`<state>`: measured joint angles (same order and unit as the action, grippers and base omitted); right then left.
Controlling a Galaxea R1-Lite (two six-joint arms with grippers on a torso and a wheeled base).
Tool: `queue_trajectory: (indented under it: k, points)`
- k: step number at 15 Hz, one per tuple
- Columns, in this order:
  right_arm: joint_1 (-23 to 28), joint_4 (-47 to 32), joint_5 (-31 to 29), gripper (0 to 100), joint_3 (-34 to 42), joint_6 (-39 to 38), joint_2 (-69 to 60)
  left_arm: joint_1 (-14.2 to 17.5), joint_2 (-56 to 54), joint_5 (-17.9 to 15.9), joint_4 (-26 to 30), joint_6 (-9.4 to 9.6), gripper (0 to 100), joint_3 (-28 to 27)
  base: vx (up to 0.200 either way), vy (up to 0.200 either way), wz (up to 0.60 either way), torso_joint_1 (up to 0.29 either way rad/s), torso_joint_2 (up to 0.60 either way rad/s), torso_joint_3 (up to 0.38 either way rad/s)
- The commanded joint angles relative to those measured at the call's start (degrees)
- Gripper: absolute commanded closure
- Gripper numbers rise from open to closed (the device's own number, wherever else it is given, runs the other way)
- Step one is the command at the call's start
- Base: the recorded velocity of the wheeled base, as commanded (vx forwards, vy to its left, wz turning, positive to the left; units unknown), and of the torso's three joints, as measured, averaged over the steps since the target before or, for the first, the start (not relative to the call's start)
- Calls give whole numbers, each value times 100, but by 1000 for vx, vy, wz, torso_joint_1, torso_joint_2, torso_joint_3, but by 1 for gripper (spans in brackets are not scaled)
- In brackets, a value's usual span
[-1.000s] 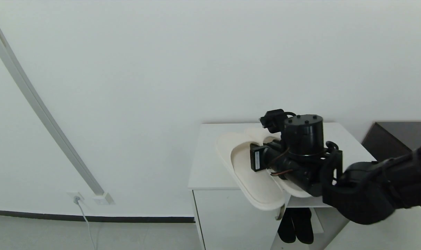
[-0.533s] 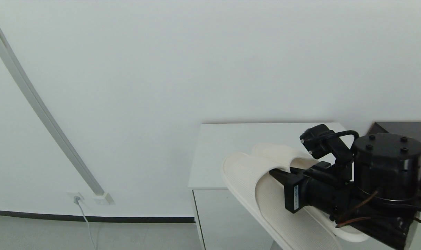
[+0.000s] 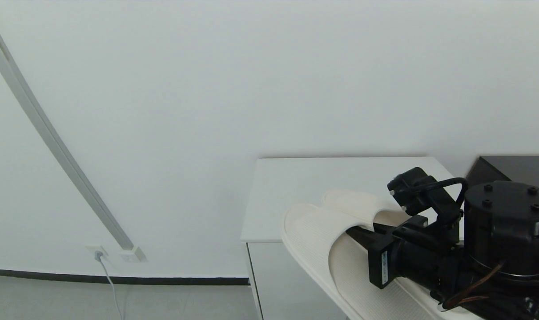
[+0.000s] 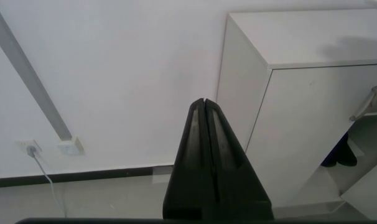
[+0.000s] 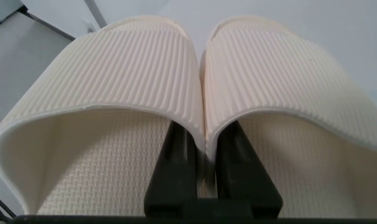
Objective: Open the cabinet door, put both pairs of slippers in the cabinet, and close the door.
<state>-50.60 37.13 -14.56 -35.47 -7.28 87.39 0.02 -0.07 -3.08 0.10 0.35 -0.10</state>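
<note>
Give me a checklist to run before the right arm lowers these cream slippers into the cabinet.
1. Grip: right end effector holds both cream slippers by their inner edges: ok.
2. Slippers lifted clear of the cabinet top: cannot tell.
3. Access: cabinet compartment is open: ok.
4. Free space beside the dark slippers inside: cannot tell.
5. The left end effector is shut and outside the opening: ok.
</note>
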Motion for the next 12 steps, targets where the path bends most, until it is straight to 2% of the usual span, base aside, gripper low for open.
queue_trajectory:
  k: [1,7,12]
  points:
    - [-2,5,-3,100,-3,7,94,-2,7,1,-1,0,100,1,-200,0,0,7,2,2]
    - [-46,5,-12,100,5,7,94,6,7,1,-1,0,100,1,-200,0,0,2,1,3]
    - [-64,5,-56,100,76,33,94,6,7,1,-1,0,100,1,0,0,0,0,0,0]
